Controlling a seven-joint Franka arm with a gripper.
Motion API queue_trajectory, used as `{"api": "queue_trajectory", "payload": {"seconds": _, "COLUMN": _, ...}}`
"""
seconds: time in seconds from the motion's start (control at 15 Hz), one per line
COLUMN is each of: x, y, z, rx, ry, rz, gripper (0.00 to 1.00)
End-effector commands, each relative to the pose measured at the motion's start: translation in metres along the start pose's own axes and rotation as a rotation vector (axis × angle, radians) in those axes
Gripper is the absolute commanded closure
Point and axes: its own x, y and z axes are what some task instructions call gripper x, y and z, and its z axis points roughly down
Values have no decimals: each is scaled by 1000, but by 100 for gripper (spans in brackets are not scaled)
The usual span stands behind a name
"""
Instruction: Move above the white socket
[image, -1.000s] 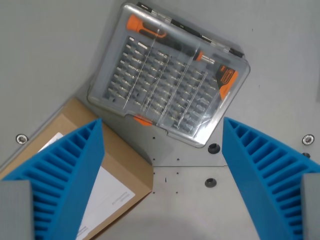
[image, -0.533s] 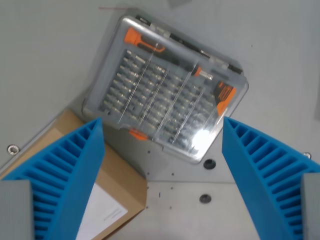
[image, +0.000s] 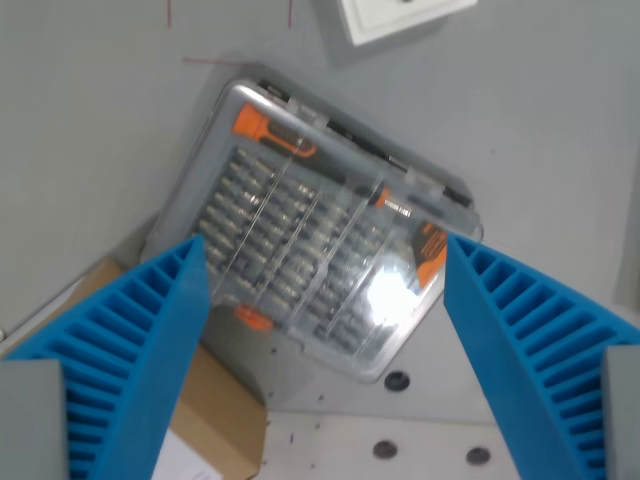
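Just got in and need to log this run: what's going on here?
The Franka arm is holding nothing: its end effector is open, blue fingers spread wide. It hangs over a clear bit-set case lying on the grey table, beside a cardboard box. The white socket only peeks in at the top edge of the wrist view, so the arm is not yet above it.

Two bright blue fingers (image: 130, 370) fill the lower corners, each a ribbed wedge with ridged slats running across its inner face. Behind each sits a plain grey block, and the gripper (image: 325, 370) shows nothing more.
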Motion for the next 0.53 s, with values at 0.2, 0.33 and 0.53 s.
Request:
{"api": "queue_trajectory", "payload": {"seconds": 0.2, "x": 20, "y": 11, "z": 14, "rx": 2, "ry": -10, "rz": -146, "gripper": 0}}
{"api": "queue_trajectory", "payload": {"seconds": 0.33, "x": 27, "y": 14, "z": 22, "rx": 2, "ry": -10, "rz": -166, "gripper": 0}}
{"api": "queue_trajectory", "payload": {"seconds": 0.53, "x": 37, "y": 18, "z": 34, "rx": 3, "ry": -12, "rz": -192, "gripper": 0}}
